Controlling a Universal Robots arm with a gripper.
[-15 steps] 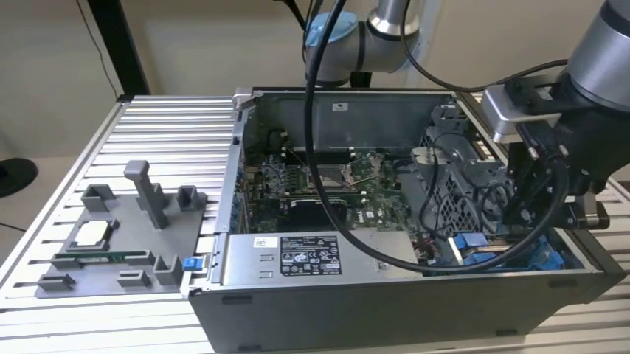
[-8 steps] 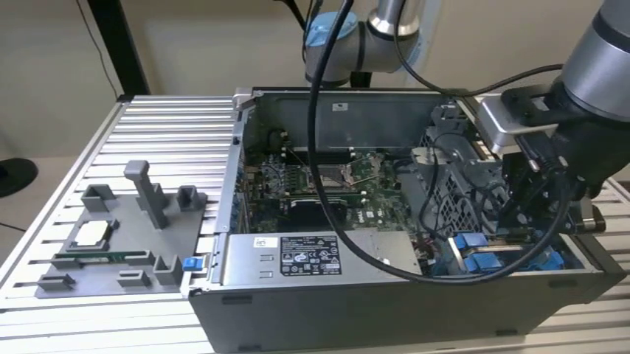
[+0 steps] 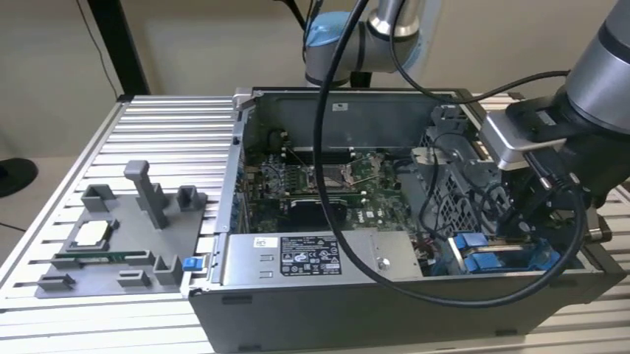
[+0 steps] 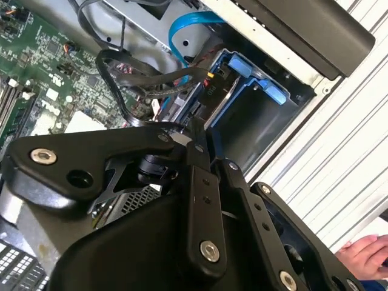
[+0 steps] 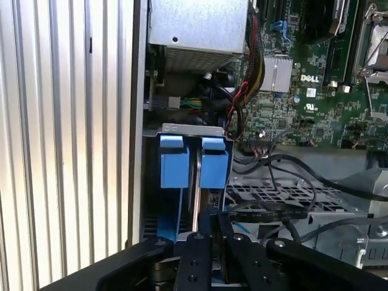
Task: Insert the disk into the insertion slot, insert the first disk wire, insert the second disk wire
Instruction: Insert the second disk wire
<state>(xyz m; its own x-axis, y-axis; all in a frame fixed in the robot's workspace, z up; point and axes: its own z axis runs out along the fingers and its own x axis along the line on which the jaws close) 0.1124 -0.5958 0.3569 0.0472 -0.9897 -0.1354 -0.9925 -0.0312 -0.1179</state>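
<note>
An open computer case [image 3: 394, 295] sits on a ribbed metal table [image 3: 167, 133], and the arm reaches down into its corner on the exterior view's right. The tool [image 5: 209, 225] hangs just above the insertion slot [image 5: 194, 160], whose blue rails and tabs sit in the drive cage next to the case wall. Its two black fingers [image 5: 195, 254] stand close together, pinched on a thin bright metal edge that runs down between the two blue tabs; whether that edge is the disk [image 5: 195, 182] itself or a part of its frame I cannot tell for certain, but a flat grey slab stands upright in the slot there. In the second wrist view the tool [image 4: 197, 142] points at the same blue-framed bay [image 4: 254, 82], with black cables [image 4: 139, 79] and a light blue flat cable [image 4: 182, 27] looping nearby. The green circuit board [image 3: 315, 184] lies in the middle of the case, and a grey labelled power box [image 3: 315, 258] sits along its near side. A grey jig [image 3: 128, 236] with upright posts rests on the table, close beside the case. A person's hand [image 4: 364, 254] shows at the edge of the second wrist view.
</note>
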